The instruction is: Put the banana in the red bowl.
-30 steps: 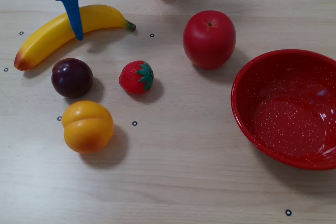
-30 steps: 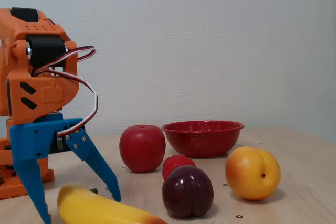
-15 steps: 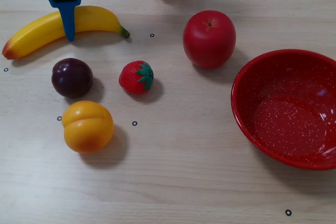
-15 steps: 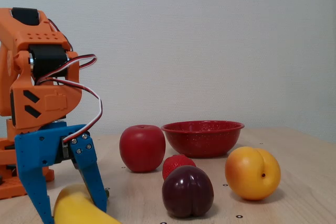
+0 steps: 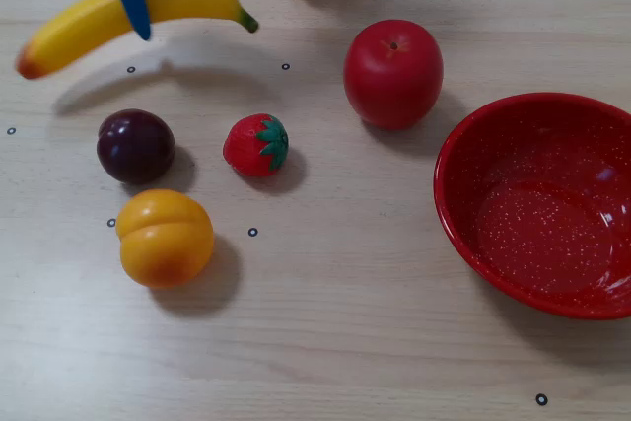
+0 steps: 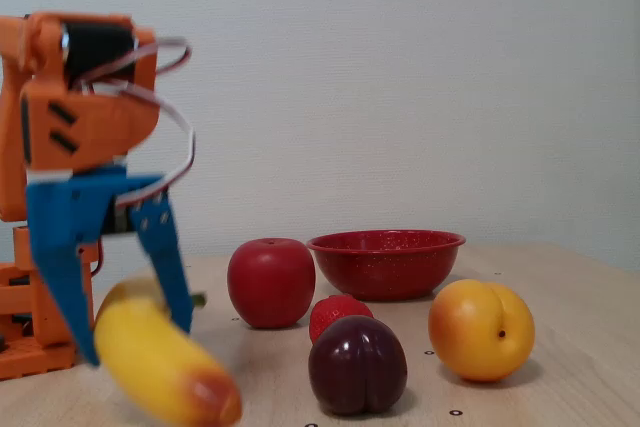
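My gripper (image 6: 125, 322) pinches the banana (image 5: 128, 9) near its middle and holds it clear of the table (image 5: 345, 322), above the far left corner, with its shadow on the wood below. In a fixed view the banana (image 6: 160, 367) tilts, its orange end sagging lower toward the camera. The red bowl (image 5: 540, 206) sits at the right edge, well apart. The danger, I judge, is the glossy skin turning or slipping between my fingers, since the long ends hang out on both sides. Carried low, that drooping end could clip the apple (image 5: 392, 72) or strawberry (image 5: 255, 145) between me and the bowl.
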`<state>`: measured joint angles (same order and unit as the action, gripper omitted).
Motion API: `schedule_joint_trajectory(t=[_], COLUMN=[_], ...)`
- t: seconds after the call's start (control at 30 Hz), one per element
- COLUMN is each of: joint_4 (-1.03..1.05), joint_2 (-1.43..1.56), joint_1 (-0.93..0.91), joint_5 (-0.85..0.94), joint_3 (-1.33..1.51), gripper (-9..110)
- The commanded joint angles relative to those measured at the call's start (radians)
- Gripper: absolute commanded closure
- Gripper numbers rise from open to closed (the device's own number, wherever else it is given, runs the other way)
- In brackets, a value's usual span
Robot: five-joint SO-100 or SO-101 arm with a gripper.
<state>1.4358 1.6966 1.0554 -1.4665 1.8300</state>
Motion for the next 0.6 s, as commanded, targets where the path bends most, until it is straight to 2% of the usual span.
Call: schedule_joint_trajectory(t=[0.0, 0.27, 0.47, 0.57], joint_4=[0.095, 0.268, 0.272, 0.336], joint_2=[0.127, 0.156, 0.115, 0.061], joint_1=[-0.046, -0.213, -0.43, -0.548], joint_5=[0.061, 0.285, 0.535, 0.667], joint_3=[-0.156, -0.365, -0.518, -0.669], gripper=[101, 101, 101, 101])
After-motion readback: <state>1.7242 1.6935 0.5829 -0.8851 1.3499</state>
